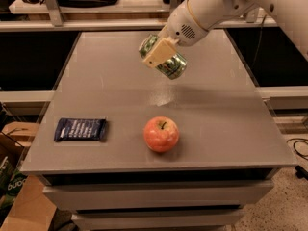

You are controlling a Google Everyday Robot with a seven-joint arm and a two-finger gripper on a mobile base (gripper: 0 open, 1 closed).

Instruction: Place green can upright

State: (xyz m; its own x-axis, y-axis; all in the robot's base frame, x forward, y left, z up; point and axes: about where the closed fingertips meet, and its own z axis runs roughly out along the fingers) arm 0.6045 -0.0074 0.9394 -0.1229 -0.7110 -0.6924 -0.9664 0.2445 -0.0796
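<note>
gripper is up over the far half of the table, jaws clenched on the green can, which hangs clear of the surface, so not placed yet; can sits between the jaws tilted hard, long axis running diagonally, one end poking out up and to the view's left of the jaws, the other down and to the right; one tan finger pad lies flat across the can's side wall, the opposite one is hidden behind it; judgement: thin metal can, light, smooth and a bit slippery, side wall dents if squeezed hard, so moderate force only; the mid-body hold across the wall is the right place, ends are rimmed and give the jaws nothing to bite; to stand it up the wrist needs to rotate until the axis is vertical, then lower until the base sits flat before letting go, since a narrow base tips and rolls easily; apple is below the jaws toward the camera, well apart; dark blue packet further off to the view's left of them; bare table right under the jaws looks fine for the set-down
</note>
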